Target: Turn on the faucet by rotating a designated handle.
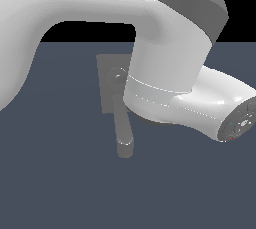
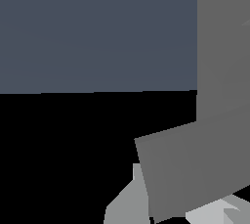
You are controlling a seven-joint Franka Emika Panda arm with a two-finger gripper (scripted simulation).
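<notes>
The grey faucet shows in the exterior view with its flat base block [image 1: 106, 80], round hub [image 1: 118, 77] and thick round-ended spout [image 1: 124, 140] reaching toward the camera. My white arm [image 1: 165, 73] covers the faucet's right side in that view and hides the gripper there. In the wrist view a broad grey bar with a squared end, the handle [image 2: 195, 169], lies tilted right in front of the camera. Pale parts of my gripper [image 2: 171, 211] show on both sides of the bar, with one finger [image 2: 124, 203] beside its squared end. The bar hides the gap between the fingers.
The faucet stands on a flat dark blue-grey floor [image 1: 60, 173]. A tall grey slab of the faucet [image 2: 222, 42] fills one edge of the wrist view. The arm's wrist and end cap [image 1: 235, 118] hang over the exterior view's right.
</notes>
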